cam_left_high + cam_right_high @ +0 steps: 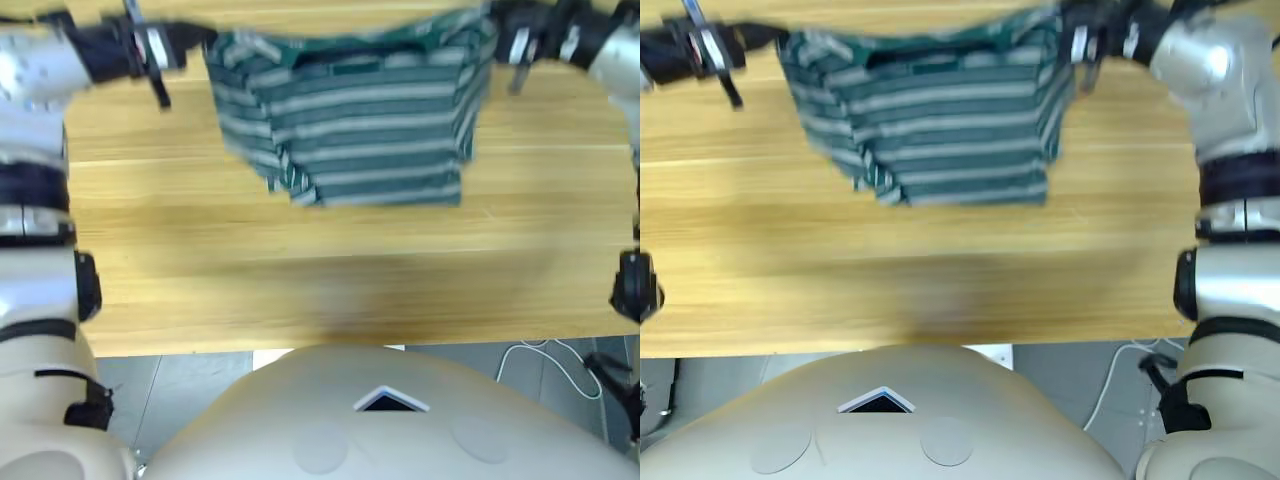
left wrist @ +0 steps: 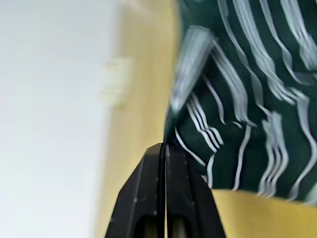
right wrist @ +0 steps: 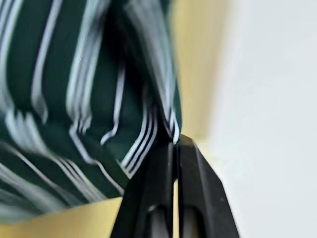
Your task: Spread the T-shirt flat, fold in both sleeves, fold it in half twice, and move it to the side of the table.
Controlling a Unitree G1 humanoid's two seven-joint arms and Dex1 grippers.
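A dark green T-shirt point(image 1: 350, 115) with pale stripes hangs stretched between my two grippers at the far side of the table. Its lower part is bunched and drapes onto the wooden tabletop. My left gripper point(image 1: 205, 42) is shut on the shirt's upper left corner; in the left wrist view the fingers point(image 2: 148, 183) pinch the cloth point(image 2: 237, 109). My right gripper point(image 1: 490, 30) is shut on the upper right corner, and its fingers point(image 3: 195, 188) clamp the striped fabric point(image 3: 79, 99).
The light wooden table point(image 1: 330, 270) stretches wide in front of the shirt, with its near edge point(image 1: 350, 345) just ahead of me. A white cable point(image 1: 555, 365) lies on the grey floor at the right.
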